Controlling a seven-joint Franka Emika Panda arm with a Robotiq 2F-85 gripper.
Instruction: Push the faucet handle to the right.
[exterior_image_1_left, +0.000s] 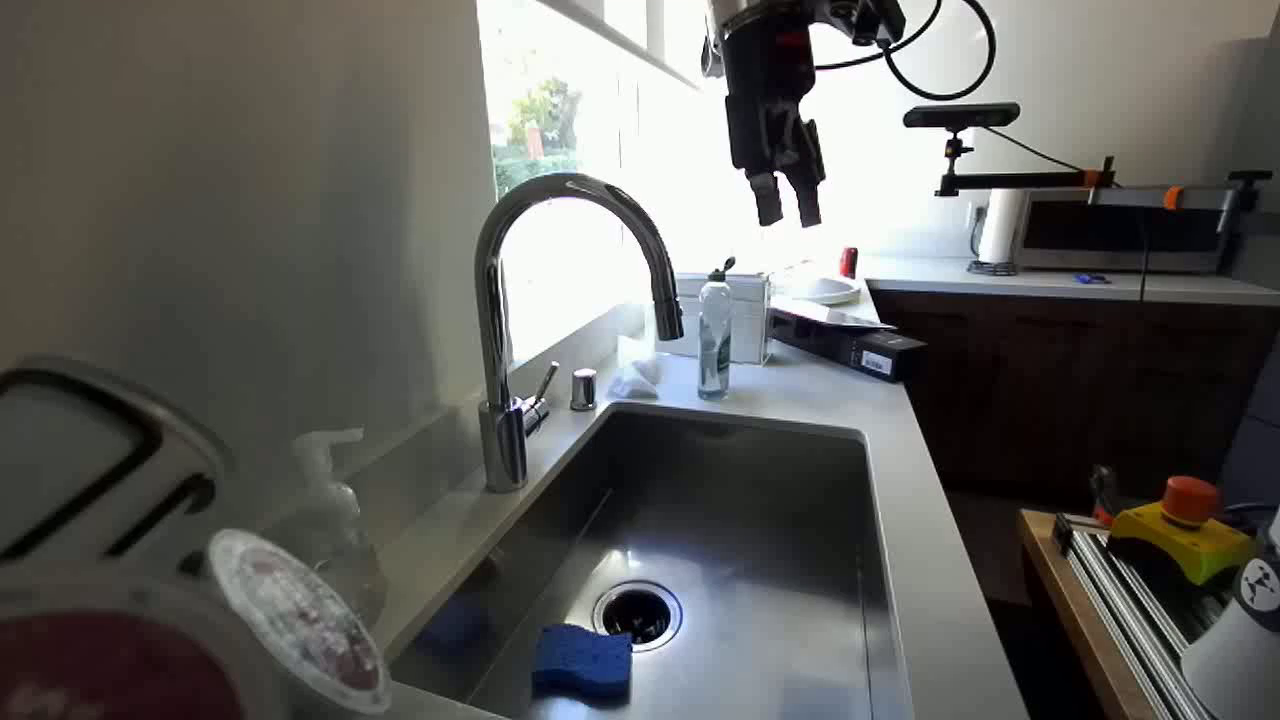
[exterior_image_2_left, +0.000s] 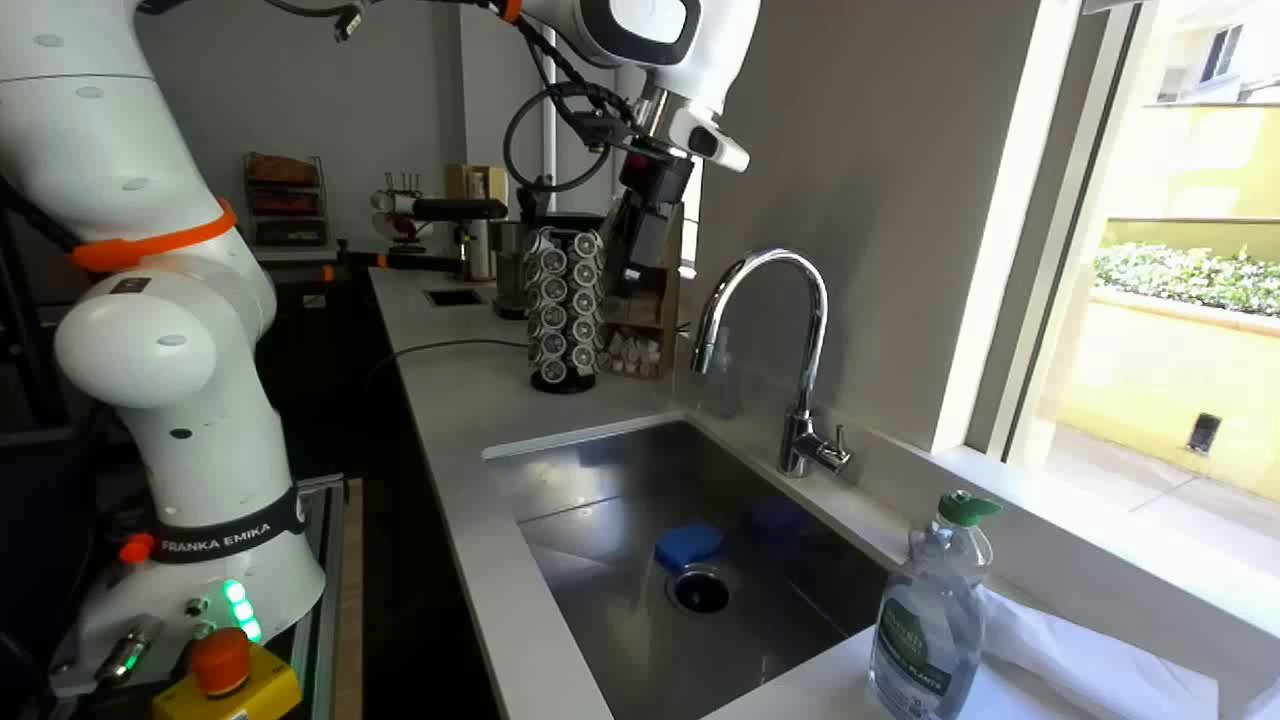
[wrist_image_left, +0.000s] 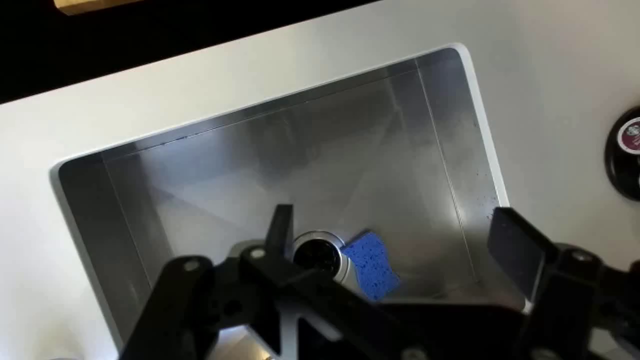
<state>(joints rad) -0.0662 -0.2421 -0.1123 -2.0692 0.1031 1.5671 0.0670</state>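
Note:
The faucet handle is a short slim chrome lever (exterior_image_1_left: 546, 382) jutting from the lower stem of the tall chrome gooseneck faucet (exterior_image_1_left: 493, 330) behind the sink. In an exterior view the lever (exterior_image_2_left: 840, 438) points up from a stub on the window side of the stem. The handle is not visible in the wrist view. My gripper (exterior_image_1_left: 788, 212) hangs in the air, higher than the spout and well apart from the handle. It also shows in an exterior view (exterior_image_2_left: 630, 270), in front of the spout's side. In the wrist view the fingers (wrist_image_left: 397, 232) are wide apart with nothing between them.
The steel sink (wrist_image_left: 280, 165) lies below the gripper, with a blue sponge (wrist_image_left: 371, 265) beside its drain. A dish soap bottle (exterior_image_2_left: 925, 630) and a chrome cap (exterior_image_1_left: 583, 389) stand near the faucet. A pod rack (exterior_image_2_left: 562, 310) and soap dispenser (exterior_image_1_left: 340, 520) stand on the counter.

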